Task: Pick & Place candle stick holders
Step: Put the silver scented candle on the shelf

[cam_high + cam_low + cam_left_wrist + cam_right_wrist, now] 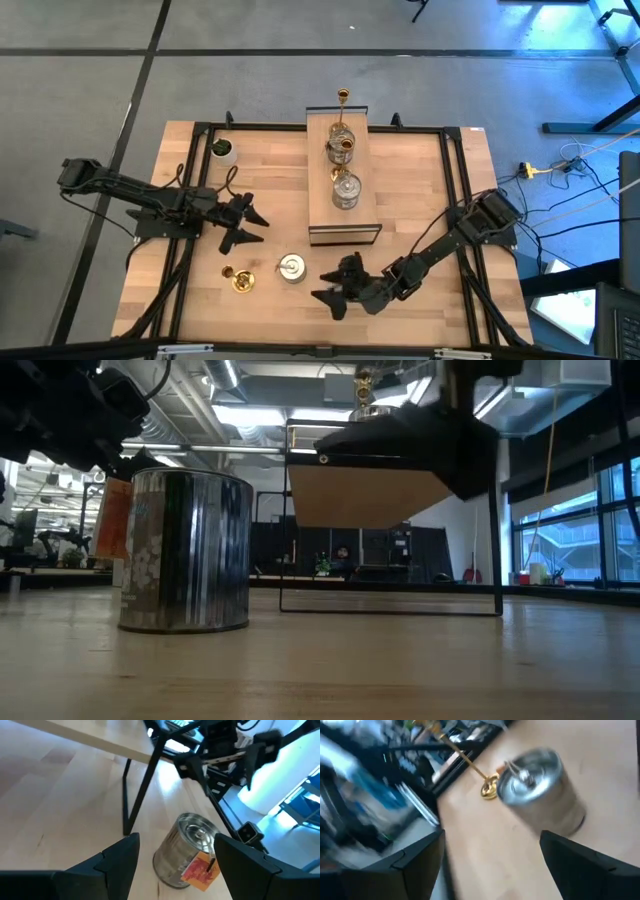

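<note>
Grippers both hang spread and empty, left gripper [243, 224] at ten o'clock and right gripper [333, 287] at four o'clock of the silver holder [292, 268] standing on the table [270, 190], brass holder [240, 279] at its nine o'clock.

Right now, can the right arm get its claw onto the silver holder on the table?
Probably yes. The right claw stands open beside the silver holder with bare table between them; the brass holder sits on its far side.

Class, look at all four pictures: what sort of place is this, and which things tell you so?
Probably a robotics lab or workshop: a wooden table framed in black metal on a grey floor, exposed ceiling ducts and strip lights overhead, and cables with a yellow plug lying beside the table.
</note>
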